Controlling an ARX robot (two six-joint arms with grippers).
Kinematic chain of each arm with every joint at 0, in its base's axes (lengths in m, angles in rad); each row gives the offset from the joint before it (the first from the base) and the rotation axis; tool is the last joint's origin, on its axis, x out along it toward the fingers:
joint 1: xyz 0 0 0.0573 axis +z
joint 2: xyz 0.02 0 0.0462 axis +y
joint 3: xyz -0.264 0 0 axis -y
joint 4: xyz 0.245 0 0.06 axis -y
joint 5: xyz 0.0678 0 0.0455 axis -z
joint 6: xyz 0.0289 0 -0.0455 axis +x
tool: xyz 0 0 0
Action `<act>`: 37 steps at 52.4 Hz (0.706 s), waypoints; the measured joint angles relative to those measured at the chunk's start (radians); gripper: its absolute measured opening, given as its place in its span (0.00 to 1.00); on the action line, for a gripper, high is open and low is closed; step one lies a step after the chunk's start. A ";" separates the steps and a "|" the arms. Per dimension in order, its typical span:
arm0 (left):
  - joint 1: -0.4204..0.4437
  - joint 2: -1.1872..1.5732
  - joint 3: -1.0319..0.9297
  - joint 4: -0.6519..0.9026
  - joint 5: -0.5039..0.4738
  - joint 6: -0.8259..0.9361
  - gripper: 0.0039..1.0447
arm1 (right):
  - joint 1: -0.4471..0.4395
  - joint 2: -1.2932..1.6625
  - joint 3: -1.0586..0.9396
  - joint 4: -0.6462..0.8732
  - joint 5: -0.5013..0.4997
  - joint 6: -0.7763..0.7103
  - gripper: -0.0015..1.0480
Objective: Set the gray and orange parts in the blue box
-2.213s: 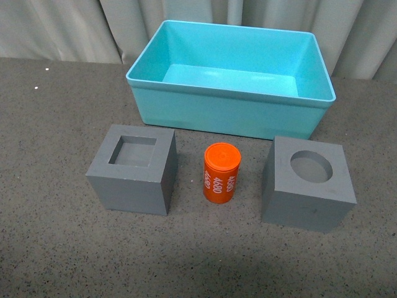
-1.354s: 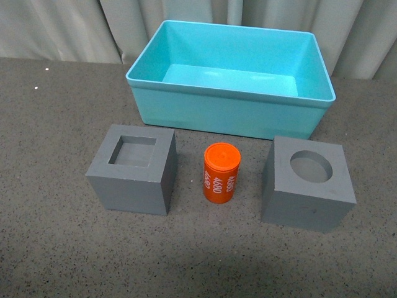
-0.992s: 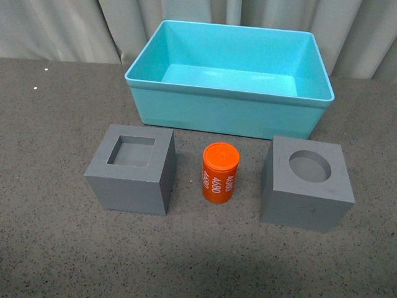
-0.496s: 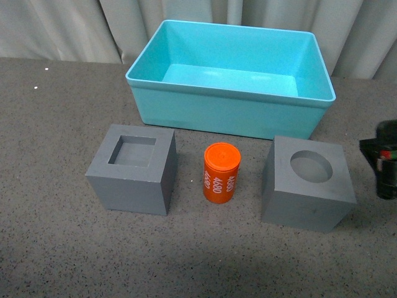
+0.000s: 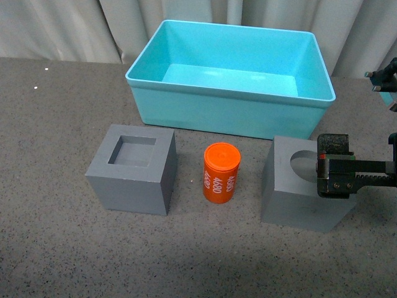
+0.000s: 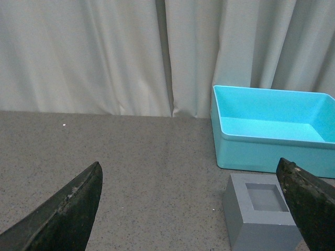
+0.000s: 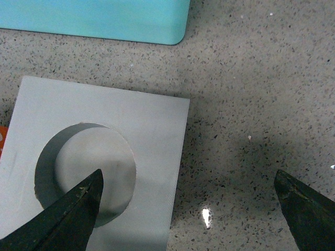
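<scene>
Fingers (image 7: 70, 217) of right arm (image 5: 338, 169) apart over round-recess cube (image 5: 296, 202)

2 gray cubes (image 5: 131, 167) (image 5: 290, 202), 1 orange cyl (image 5: 221, 172), 1 blue box (image 5: 229, 116)

Robot lab test bench, staged set-up. Pale pleated curtain (image 5: 62, 28) hangs as a backdrop from 10 to 2 o'clock. Dark gray speckled tabletop (image 5: 49, 236) fills the rest of the front view. The props are plain test pieces: a blue box (image 5: 223, 115) at 12 o'clock, a gray cube with square recess (image 5: 131, 180) at 9, an orange cylinder (image 5: 221, 177) with white numerals at centre, and a gray cube with round recess (image 5: 291, 198) at 3. The black right gripper (image 5: 365, 167) hangs at 3 o'clock, jaws spread wide
</scene>
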 joint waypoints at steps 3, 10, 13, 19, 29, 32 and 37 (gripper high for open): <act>0.000 0.000 0.000 0.000 0.000 0.000 0.94 | 0.003 0.012 0.004 -0.003 -0.002 0.017 0.90; 0.000 0.000 0.000 0.000 0.000 0.000 0.94 | 0.006 0.034 0.013 -0.005 -0.003 0.054 0.74; 0.000 0.000 0.000 0.000 0.000 0.000 0.94 | 0.008 0.041 0.020 -0.006 -0.002 0.063 0.66; 0.000 0.000 0.000 0.000 0.000 0.000 0.94 | 0.008 0.051 0.031 -0.010 -0.004 0.076 0.52; 0.000 0.000 0.000 0.000 0.000 0.000 0.94 | 0.010 0.060 0.050 -0.034 -0.004 0.080 0.27; 0.000 0.000 0.000 0.000 0.000 0.000 0.94 | 0.010 0.060 0.053 -0.039 -0.004 0.079 0.21; 0.000 0.000 0.000 0.000 0.000 0.000 0.94 | 0.007 0.055 0.060 -0.055 -0.011 0.083 0.18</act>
